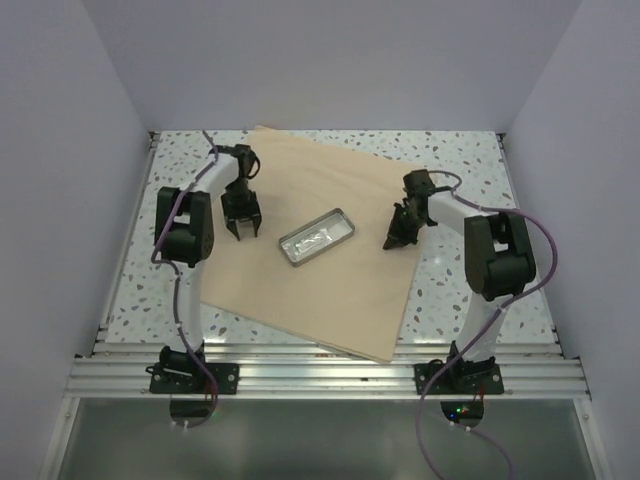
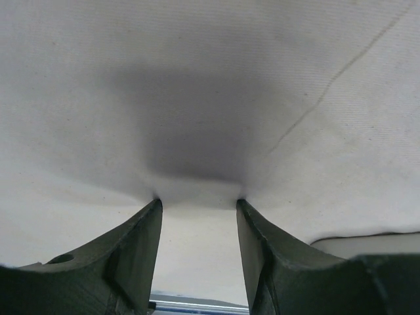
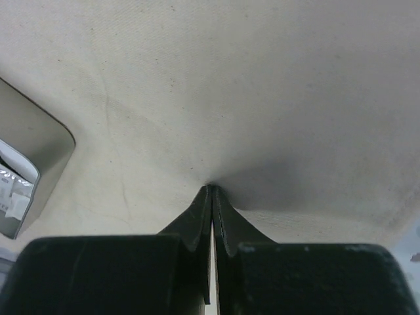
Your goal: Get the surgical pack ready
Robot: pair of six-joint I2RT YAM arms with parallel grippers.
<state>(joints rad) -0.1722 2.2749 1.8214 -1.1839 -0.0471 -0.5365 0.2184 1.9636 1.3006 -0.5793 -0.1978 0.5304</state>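
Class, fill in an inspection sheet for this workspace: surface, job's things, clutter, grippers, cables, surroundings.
Surface: speckled table, partly under the cloth.
Job's things: tan cloth wrap spread flat; metal tray on its middle.
Clutter: nothing seen.
Grippers: left gripper open, tips on the cloth; right gripper shut, tips at a pucker.
Cables: purple cables run along both arms.
Surroundings: plain walls; metal rails at the near edge.

We see a flat white tabletop (image 1: 460, 165) flecked with dark speckles. Directly on it lies one large, matte tan-beige cloth sheet (image 1: 330, 290), spread flat and turned askew. Its far corner reaches the back wall, and its near corner laps onto the ribbed aluminium rail (image 1: 300, 375) along the table's front edge.
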